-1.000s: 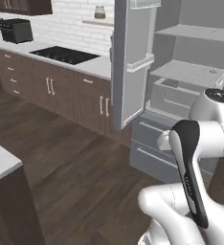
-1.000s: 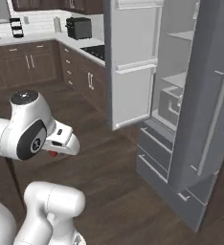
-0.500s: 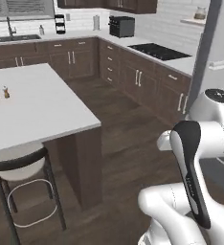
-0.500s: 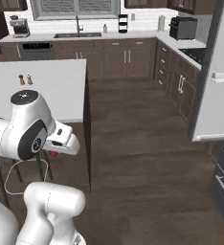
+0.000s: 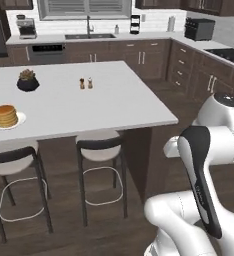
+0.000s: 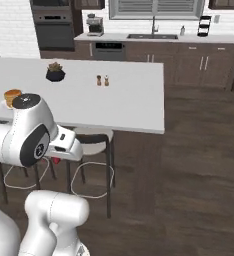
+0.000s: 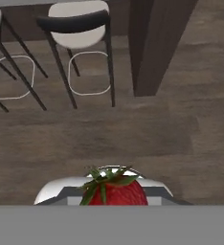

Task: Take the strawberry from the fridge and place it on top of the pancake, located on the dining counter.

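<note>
The strawberry (image 7: 113, 190), red with green leaves, sits at the bottom of the hand view, with my gripper (image 6: 58, 159) shut on it; a red bit of it peeks out below the hand in the right base view. The hand hangs low over the wooden floor, in front of the dining counter (image 5: 99, 105) and apart from it. The pancake (image 5: 6, 115) is a golden stack on a small white plate (image 5: 20, 120) at the counter's near left edge. In the right base view the pancake (image 6: 12, 95) stands just behind my arm. The fridge is out of view.
Two dark-framed stools (image 5: 101, 146) (image 5: 11, 156) stand under the counter's near edge, between me and the pancake. A dark bowl (image 5: 27, 82) and two small shakers (image 5: 85, 83) are on the counter. Brown cabinets with a sink (image 5: 89, 36) line the back wall.
The whole picture has swung from the open fridge to the dining counter, so the base has turned. The arm keeps its folded pose with the strawberry in the gripper.
</note>
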You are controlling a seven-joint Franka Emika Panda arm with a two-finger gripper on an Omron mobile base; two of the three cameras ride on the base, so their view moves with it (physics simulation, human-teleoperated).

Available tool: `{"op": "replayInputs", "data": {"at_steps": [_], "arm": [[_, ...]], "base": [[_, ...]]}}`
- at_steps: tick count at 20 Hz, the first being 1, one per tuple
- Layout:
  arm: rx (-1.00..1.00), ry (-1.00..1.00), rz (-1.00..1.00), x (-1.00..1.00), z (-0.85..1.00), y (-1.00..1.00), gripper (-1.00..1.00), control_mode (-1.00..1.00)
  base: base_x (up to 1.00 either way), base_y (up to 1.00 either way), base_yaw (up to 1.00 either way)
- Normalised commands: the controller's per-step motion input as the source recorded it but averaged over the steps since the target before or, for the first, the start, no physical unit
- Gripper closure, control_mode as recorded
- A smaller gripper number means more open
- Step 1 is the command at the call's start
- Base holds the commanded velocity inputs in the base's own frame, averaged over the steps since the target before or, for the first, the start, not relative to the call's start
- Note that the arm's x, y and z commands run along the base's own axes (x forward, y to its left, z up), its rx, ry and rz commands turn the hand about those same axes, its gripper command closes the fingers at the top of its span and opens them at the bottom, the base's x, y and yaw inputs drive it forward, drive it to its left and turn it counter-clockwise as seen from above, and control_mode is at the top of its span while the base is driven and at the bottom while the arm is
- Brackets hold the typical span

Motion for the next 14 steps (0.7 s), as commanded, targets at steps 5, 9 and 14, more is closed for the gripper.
{"op": "replayInputs", "data": {"at_steps": [5,9,14], "arm": [[0.00,0.00,0.00,0.00,0.00,0.00,1.00,1.00],[0.00,0.00,0.00,0.00,0.00,0.00,1.00,1.00],[0.00,0.00,0.00,0.00,0.00,0.00,1.00,1.00]], "base": [[0.32,1.00,0.13],[0.50,1.00,0.00],[0.54,1.00,0.00]]}}
